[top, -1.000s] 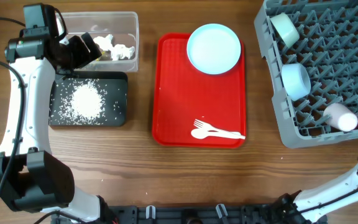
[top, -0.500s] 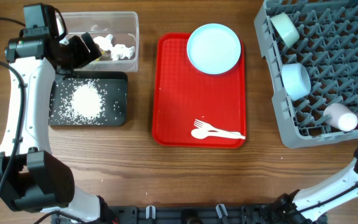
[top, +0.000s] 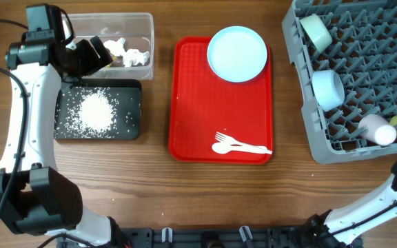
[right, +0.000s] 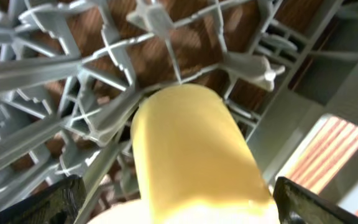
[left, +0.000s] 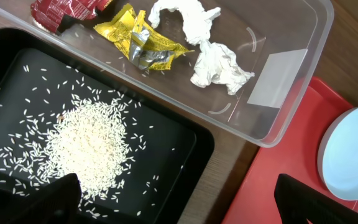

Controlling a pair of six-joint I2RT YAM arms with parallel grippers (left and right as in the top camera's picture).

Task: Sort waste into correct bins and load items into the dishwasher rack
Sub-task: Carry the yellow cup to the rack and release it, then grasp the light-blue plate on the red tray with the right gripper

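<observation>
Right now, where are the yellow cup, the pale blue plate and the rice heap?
yellow cup (right: 191,143), right wrist view, on its side wall.
pale blue plate (top: 236,54), overhead view, on its centre.
rice heap (left: 86,148), left wrist view, on its middle.

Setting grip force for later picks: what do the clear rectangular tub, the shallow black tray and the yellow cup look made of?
Clear rectangular tub: transparent glossy plastic, apparently; the wooden table shows through its floor.
Shallow black tray: probably plastic, smooth with a dull sheen along its rounded rim.
Yellow cup: opaque, smooth, matte; likely plastic, though ceramic cannot be excluded.
</observation>
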